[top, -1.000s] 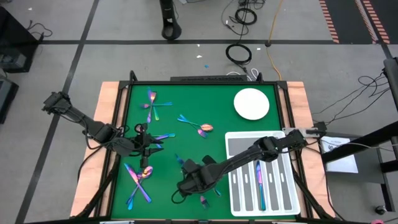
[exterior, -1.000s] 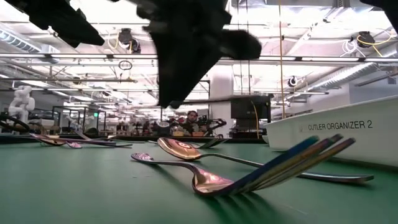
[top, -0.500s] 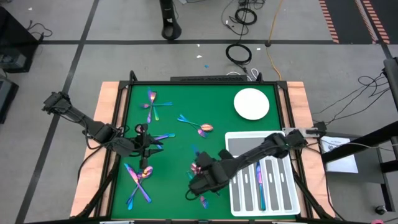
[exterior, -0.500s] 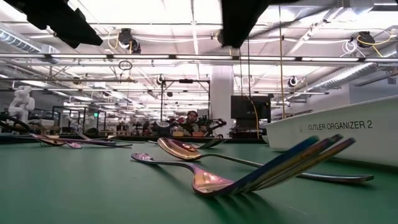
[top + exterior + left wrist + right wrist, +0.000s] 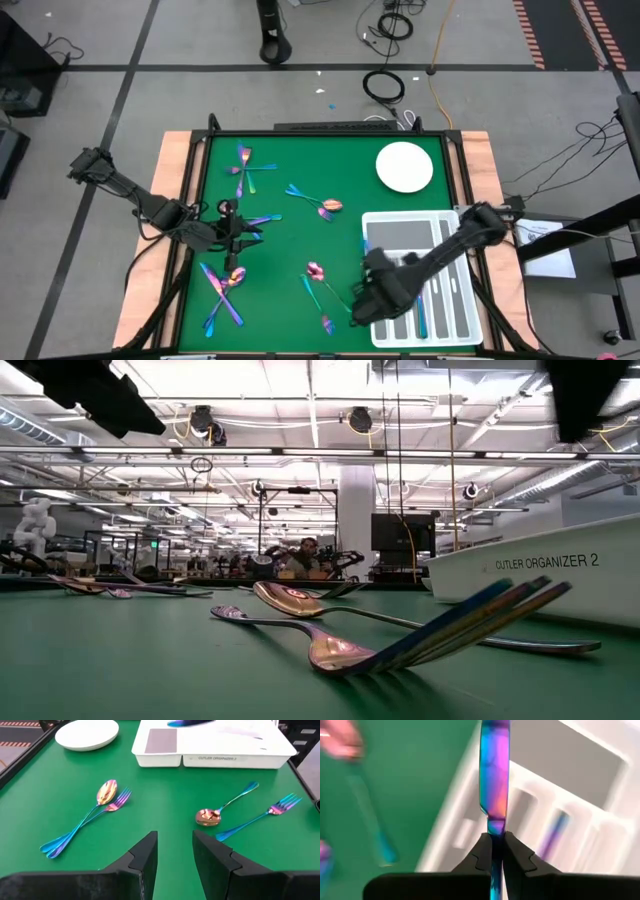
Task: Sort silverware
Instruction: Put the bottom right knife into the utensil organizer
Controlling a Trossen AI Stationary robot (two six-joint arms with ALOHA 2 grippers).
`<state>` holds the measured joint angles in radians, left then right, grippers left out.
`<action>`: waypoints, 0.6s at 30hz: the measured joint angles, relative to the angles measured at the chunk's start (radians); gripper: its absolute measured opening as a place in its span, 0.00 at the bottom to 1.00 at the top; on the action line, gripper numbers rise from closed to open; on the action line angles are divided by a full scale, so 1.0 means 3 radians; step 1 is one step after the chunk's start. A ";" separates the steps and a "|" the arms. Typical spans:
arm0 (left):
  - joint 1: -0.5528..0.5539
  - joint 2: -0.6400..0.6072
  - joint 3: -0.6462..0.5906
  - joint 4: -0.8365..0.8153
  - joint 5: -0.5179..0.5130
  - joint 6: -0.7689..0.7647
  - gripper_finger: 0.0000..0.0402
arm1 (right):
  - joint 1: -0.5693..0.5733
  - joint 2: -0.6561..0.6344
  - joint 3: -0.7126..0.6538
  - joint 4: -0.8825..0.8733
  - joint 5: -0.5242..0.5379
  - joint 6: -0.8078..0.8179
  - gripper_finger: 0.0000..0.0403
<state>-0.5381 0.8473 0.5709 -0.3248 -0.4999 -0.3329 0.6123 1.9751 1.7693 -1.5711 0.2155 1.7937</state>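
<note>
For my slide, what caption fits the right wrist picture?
Right gripper shut on a rainbow knife, carried over the white tray.
</note>
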 joint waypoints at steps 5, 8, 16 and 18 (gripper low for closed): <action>-0.0001 0.0000 0.0000 0.0013 -0.0001 -0.0005 0.31 | 0.0301 -0.0416 -0.0696 0.0139 -0.0053 0.0833 0.00; 0.0000 0.0000 0.0000 0.0013 -0.0001 -0.0075 0.31 | 0.0467 -0.0571 -0.1044 0.0361 -0.0089 0.1194 0.00; 0.0000 0.0043 0.0000 0.0119 -0.0019 -0.0082 0.31 | 0.0727 -0.0606 -0.1501 0.0892 -0.0137 0.1613 0.00; 0.0000 0.0081 0.0000 0.0179 -0.0029 -0.0062 0.31 | 0.0737 -0.0599 -0.1502 0.0911 -0.0135 0.1614 0.00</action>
<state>-0.5381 0.8717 0.5709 -0.2712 -0.5085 -0.3515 0.8333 1.7954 1.3186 -1.2978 0.1749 2.2778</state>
